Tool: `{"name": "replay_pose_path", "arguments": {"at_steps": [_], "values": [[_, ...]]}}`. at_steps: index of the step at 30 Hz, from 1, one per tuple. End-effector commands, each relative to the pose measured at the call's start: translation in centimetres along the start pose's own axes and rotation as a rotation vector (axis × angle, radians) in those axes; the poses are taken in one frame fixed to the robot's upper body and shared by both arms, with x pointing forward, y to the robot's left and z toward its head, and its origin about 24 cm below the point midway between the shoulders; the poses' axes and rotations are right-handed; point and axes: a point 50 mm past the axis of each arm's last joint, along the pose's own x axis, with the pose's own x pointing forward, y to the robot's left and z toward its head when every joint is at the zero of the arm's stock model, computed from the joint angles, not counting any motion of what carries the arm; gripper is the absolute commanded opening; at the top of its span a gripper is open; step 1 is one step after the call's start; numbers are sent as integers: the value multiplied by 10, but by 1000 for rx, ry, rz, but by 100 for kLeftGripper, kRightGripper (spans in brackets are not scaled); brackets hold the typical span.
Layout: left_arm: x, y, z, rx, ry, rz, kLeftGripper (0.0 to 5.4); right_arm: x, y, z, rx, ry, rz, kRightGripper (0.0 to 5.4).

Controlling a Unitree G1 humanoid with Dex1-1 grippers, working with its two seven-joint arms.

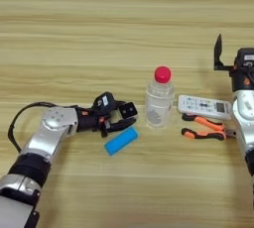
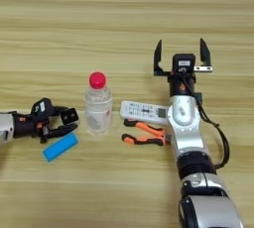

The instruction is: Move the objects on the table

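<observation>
Left gripper (image 1: 125,117) open, low, just left of bottle (image 1: 158,104), above blue block (image 1: 120,141); right gripper (image 2: 181,57) open, idle; black block just set down, still between left fingers.

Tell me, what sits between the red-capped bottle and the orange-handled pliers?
The white remote control lies between the bottle and the pliers, its left end near the bottle; the right eye view shows it best.
</observation>
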Motion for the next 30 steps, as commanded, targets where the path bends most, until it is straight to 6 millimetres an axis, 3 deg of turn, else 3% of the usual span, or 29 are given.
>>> {"name": "replay_pose_path", "arguments": {"at_steps": [1,10,19,23,30], "values": [[1,3,2,25,0,10,345,-2,-1,-3,-1,19,0,540],[-2,-1,26,45,-188,7,427,-2,-2,-4,-2,22,1,540],[-20,-9,46,103,-269,27,499,-2,-1,-4,-2,22,2,540],[-32,-13,48,114,-250,33,533,-1,1,-3,-1,21,3,540],[-53,-19,29,78,-78,51,537,0,5,-1,6,14,4,540]]}}
